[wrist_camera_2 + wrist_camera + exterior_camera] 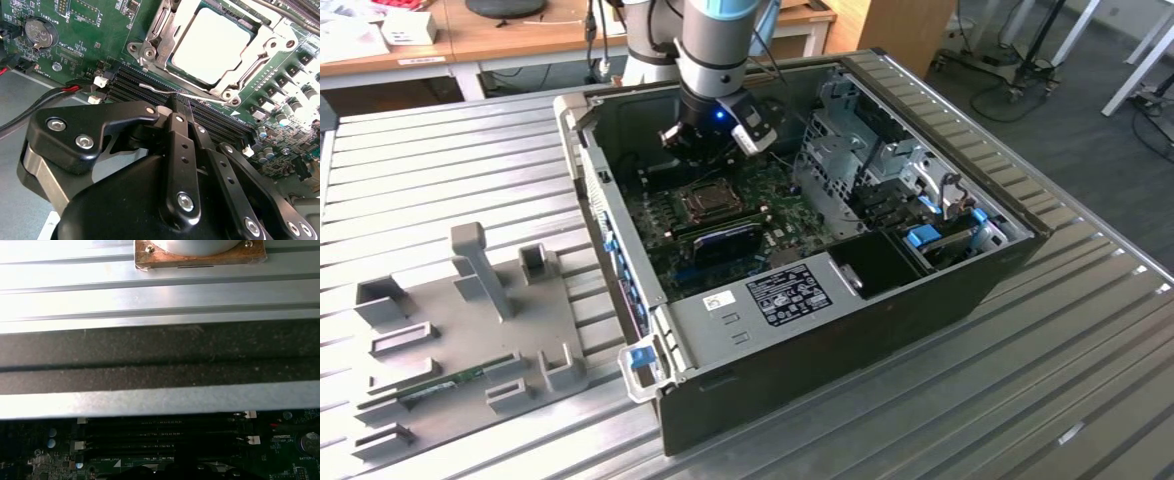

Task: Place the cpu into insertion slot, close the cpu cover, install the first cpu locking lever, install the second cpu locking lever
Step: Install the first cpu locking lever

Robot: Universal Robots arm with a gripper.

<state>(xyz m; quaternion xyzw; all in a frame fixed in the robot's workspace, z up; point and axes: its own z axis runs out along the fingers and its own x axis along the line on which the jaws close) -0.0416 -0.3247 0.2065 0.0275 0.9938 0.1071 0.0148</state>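
The cpu [215,42] lies with its silver top up inside the insertion slot [707,202] of the green motherboard. The cpu cover [161,31], a silver metal frame, lies flat around the chip. A thin silver locking lever [155,88] runs along the socket edge next to the black memory slots. My gripper [177,106] has its black fingers pressed together, their tips right at this lever wire; whether they clamp it I cannot tell. In the exterior view my gripper [703,150] hangs inside the open computer case, just behind the socket.
Black memory slots [150,82] lie between gripper and socket. A coin battery [37,32] and red-black cables [50,97] sit nearby. The case wall [160,355] and drive cage [881,170] hem in the board. A grey fixture tray [454,320] lies on the ribbed table.
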